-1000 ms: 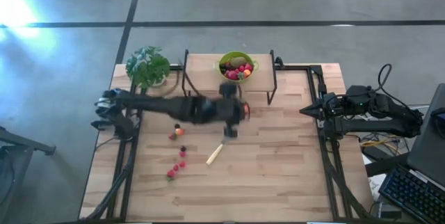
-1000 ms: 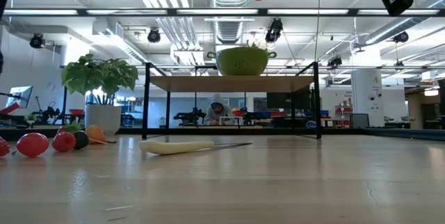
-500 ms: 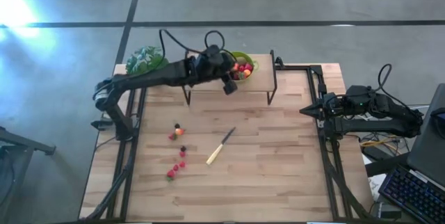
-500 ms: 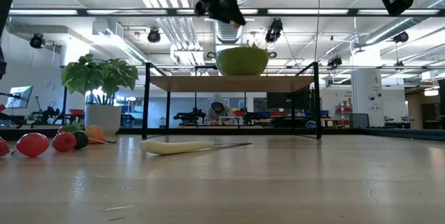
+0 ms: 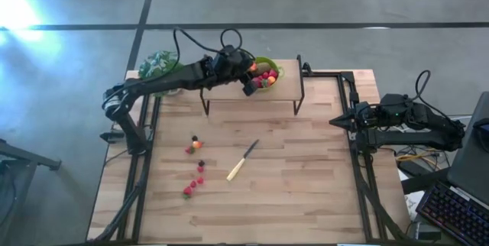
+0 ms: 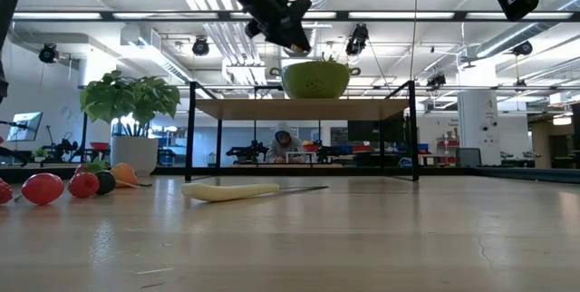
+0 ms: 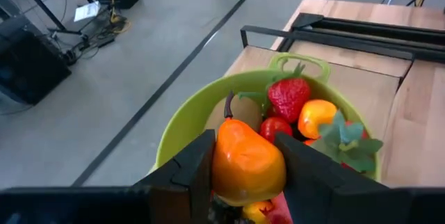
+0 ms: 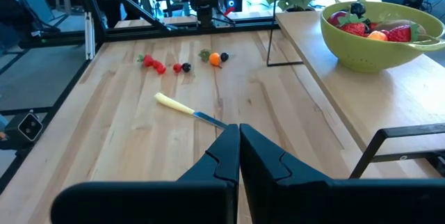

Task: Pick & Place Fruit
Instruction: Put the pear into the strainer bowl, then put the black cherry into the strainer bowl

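The left gripper (image 7: 243,175) is hanging over the green bowl (image 7: 182,128) on the raised shelf (image 5: 229,97) at the back edge of the table (image 5: 306,185), and it is pinching an orange pear-shaped fruit (image 7: 245,165) across its fat middle, one dark finger pressing on each side. That piece is looking smooth and glossy, so I am guessing it is a light, hard plastic toy: stiff enough not to crush, but slick and rounded, so it could be squirting out if the fingers were sitting off its widest part. Taking hold across the belly, as now, is looking like the sound choice. Below it the bowl is already holding a red strawberry (image 7: 288,97), a small orange piece (image 7: 316,117) and some leafy tops. The rest of the fruit (image 5: 194,169) is lying loose toward the left side of the table, a scatter of small red pieces with a dark berry or two, just beside the pale-handled knife (image 5: 241,163). Those are tiny and low, so I am reckoning they need a narrow pinch from straight above. The potted plant (image 5: 157,66) is standing at the back left corner. The right gripper (image 8: 238,147) is waiting at the right edge, fingers pressed together on nothing.
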`<state>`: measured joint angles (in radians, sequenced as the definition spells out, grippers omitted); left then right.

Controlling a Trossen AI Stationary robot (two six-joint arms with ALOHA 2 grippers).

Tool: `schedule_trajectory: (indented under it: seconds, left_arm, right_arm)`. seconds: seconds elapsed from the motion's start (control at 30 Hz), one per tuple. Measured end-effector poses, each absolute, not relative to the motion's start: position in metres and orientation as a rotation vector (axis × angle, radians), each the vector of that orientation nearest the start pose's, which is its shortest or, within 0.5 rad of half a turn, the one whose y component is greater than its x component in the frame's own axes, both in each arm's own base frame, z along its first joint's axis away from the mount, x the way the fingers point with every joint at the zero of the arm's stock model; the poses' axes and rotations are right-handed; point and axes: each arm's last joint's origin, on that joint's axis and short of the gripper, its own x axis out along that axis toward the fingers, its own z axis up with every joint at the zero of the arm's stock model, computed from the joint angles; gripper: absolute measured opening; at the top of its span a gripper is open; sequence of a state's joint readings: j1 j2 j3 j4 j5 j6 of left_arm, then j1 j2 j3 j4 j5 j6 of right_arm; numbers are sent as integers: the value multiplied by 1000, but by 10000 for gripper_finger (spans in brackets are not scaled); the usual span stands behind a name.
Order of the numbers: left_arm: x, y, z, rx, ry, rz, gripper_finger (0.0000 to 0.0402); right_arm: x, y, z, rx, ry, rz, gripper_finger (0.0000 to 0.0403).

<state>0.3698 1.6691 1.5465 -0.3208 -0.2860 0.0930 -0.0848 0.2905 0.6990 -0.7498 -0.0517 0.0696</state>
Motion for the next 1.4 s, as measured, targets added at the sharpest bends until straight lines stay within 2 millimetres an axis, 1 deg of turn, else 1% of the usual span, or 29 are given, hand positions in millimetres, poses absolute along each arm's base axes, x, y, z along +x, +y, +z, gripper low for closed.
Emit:
schedule_trajectory:
  seconds: [0.13, 0.27, 0.43, 0.87, 0.97, 1.1, 1.17, 1.27, 1.4]
  left_arm:
    - [355, 147, 345, 88, 472, 621, 144]
    - [356, 149, 341, 86, 447, 627, 144]
    - [355, 150, 331, 102, 485, 623, 145]
    - [354, 150, 328, 101, 499, 622, 145]
    - [354, 150, 327, 100, 501, 622, 154]
    - [354, 149, 325, 100, 511, 620, 187]
    - [354, 149, 325, 111, 514, 618, 204]
    - [353, 147, 328, 173, 550, 594, 219]
    - [350, 134, 348, 204, 572, 557, 221]
  right_arm:
    - [59, -4, 299, 92, 339, -45, 8]
    - [59, -4, 299, 92, 339, -45, 8]
    - [59, -4, 299, 92, 339, -45, 8]
    - [59, -4, 299, 92, 339, -45, 8]
    - [59, -4, 299, 92, 340, -45, 8]
    - [59, -4, 299, 92, 339, -45, 8]
    - [59, -4, 299, 92, 339, -44, 8]
    - [59, -4, 299, 92, 340, -44, 8]
    - [59, -4, 299, 92, 339, -44, 8]
